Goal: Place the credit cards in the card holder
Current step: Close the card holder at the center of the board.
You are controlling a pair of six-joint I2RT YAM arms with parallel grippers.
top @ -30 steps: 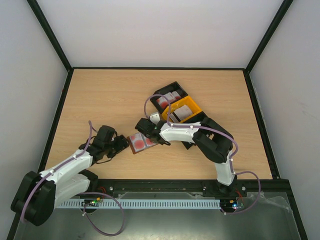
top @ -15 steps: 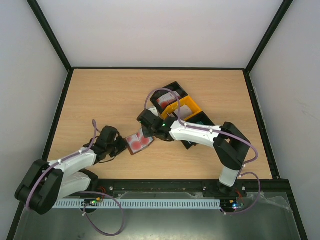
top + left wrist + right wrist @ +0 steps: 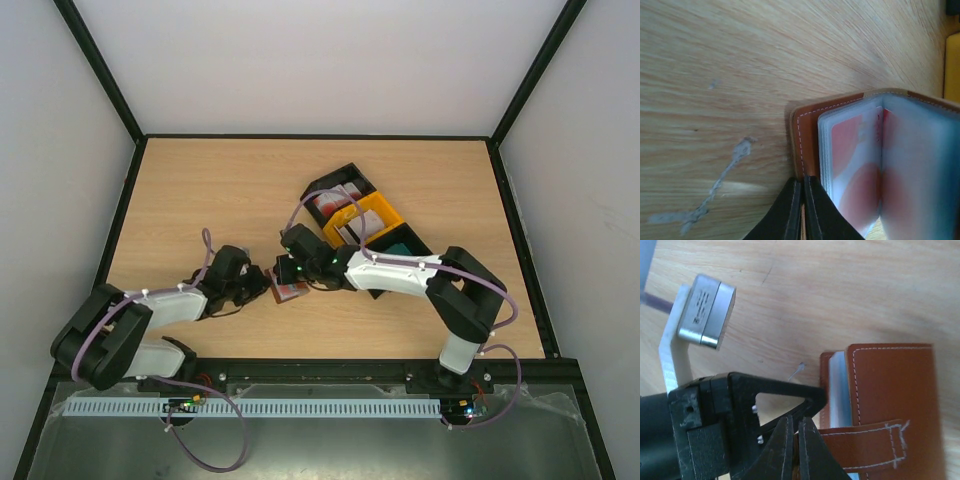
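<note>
The brown leather card holder [image 3: 290, 292] lies half folded on the table between both grippers. In the left wrist view its brown cover [image 3: 807, 135] and clear sleeves holding red-and-white credit cards [image 3: 852, 165] fill the right side. My left gripper [image 3: 803, 181] is shut on the cover's edge. My right gripper [image 3: 795, 424] is shut on the holder's lighter strap [image 3: 865, 442], with the other cover [image 3: 892, 385] raised over the sleeves. From above, the left gripper [image 3: 262, 285] and right gripper [image 3: 288, 272] meet at the holder. More credit cards [image 3: 330, 200] sit in the tray.
A black-and-yellow three-compartment tray [image 3: 378, 207] stands behind the right arm, holding red-and-white, grey-striped [image 3: 352, 230] and teal [image 3: 402, 246] cards. The left gripper's black finger [image 3: 780, 392] and its camera [image 3: 707, 310] show close beside my right jaws. Black rails edge the table.
The left gripper moved right and shut on the holder's cover. The holder, lying open and showing red cards before, is now folded partway, with the right gripper drawn back over it.
</note>
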